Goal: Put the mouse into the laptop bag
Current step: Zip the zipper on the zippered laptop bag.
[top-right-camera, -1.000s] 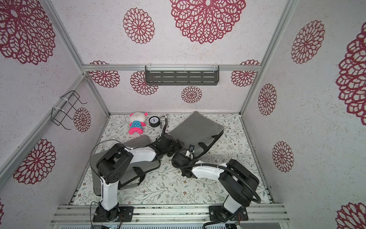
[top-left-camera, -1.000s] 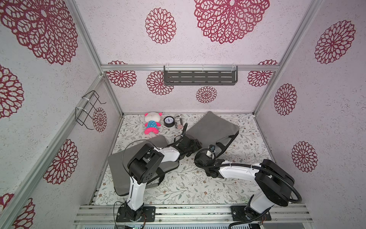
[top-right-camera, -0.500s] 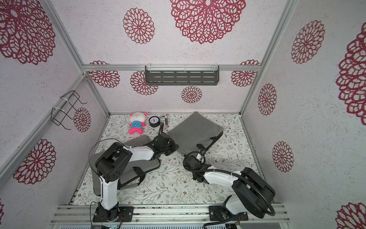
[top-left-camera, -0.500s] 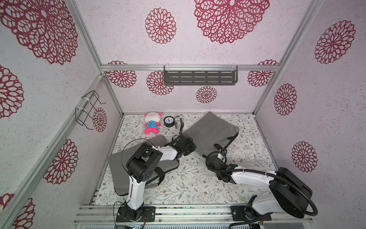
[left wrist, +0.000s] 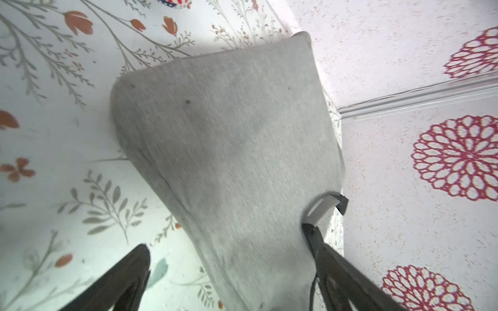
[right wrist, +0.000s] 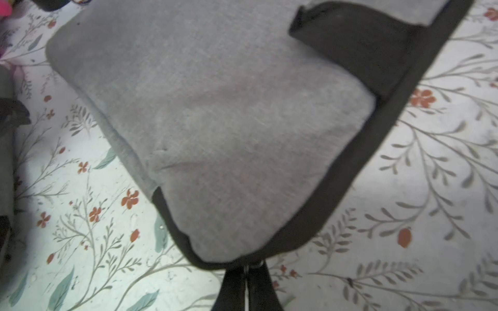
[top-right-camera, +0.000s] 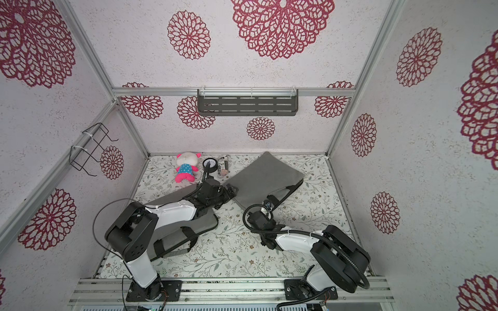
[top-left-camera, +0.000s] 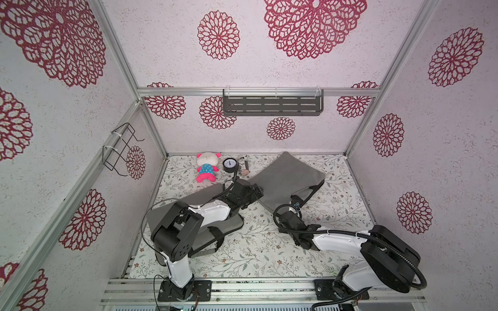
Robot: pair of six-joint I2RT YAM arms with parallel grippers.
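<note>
No mouse visible (maybe already inside), laptop bag (top-left-camera: 285, 177) lies near counter's (top-left-camera: 269, 242) far edge; left tool (left wrist: 226, 239) gapes empty astride its left corner, right tool (right wrist: 245, 277) pinched shut at its near zipper corner.

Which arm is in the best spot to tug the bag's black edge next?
Right, probably: the right gripper is shut at the black edge of the laptop bag. The left gripper hangs open over its grey side, holding nothing.
</note>
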